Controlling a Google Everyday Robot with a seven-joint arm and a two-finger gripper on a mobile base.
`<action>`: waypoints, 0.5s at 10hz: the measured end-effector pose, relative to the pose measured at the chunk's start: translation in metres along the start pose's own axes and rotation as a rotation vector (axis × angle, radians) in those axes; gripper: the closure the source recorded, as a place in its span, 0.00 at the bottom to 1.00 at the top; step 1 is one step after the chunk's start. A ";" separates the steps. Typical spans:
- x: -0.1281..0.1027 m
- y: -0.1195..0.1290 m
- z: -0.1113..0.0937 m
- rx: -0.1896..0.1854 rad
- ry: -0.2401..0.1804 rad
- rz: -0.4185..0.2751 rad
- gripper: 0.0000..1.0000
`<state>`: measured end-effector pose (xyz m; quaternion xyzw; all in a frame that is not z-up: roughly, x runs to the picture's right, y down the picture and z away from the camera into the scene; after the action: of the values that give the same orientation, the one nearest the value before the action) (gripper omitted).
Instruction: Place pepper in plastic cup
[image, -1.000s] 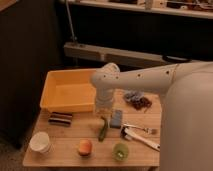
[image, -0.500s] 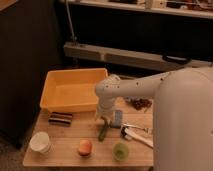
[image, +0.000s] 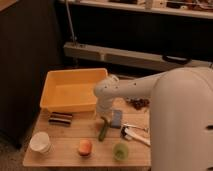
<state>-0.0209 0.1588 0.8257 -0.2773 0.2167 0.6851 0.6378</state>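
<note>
The claw (image: 104, 121) hung low over the worktop (image: 65, 152), at the upper end of the pepper (image: 102, 133). It was partly open, not gripping. The pepper seemed to lie flat, its long axis running from the claw toward the front edge. The cup (image: 120, 150) stood near its lower tip, to the right in view. An orange (image: 85, 147) sat on the other side and a blue packet (image: 116, 118) just beside the claw. Neither appeared to block the way.

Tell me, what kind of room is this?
Probably a lab test corner: a wooden table with a yellow bin, shelving behind. The pincer is down at the pepper.
</note>
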 end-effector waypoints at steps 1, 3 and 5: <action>-0.002 0.002 0.000 -0.002 -0.002 -0.011 0.50; -0.006 0.007 0.001 -0.005 -0.003 -0.030 0.50; -0.006 0.008 0.004 0.000 0.002 -0.039 0.50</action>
<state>-0.0287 0.1563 0.8324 -0.2825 0.2120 0.6724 0.6505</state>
